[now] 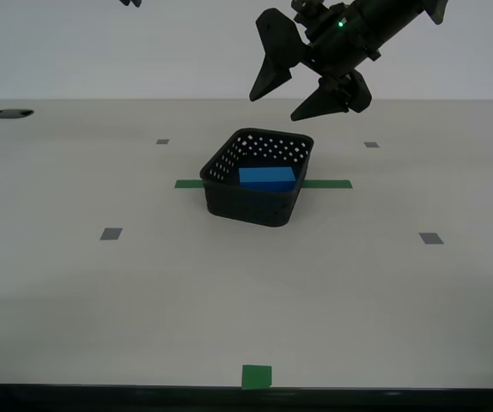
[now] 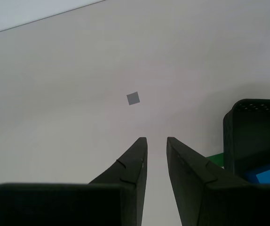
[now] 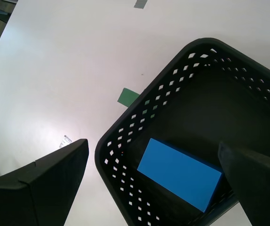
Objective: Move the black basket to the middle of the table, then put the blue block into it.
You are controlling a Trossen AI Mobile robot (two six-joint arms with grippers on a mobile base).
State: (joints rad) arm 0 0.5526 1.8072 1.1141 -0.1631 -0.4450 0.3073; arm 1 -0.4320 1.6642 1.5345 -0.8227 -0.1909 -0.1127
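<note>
Block (image 1: 267, 178) and black basket (image 1: 255, 199) are sitting together at the exterior view's centre, over the green strip (image 1: 325, 184); little is remaining. My first gripper (image 1: 301, 92) is hanging wide apart above; my second gripper (image 2: 156, 141), nearly closed, is holding nothing.

We see the blue block (image 1: 267, 178) lying in the black basket (image 1: 255, 199) mid-table (image 1: 143, 292), on the tape strip (image 1: 326, 184). Tape square (image 1: 257, 376) at six o'clock, our first gripper (image 1: 302, 93) at one o'clock above.
</note>
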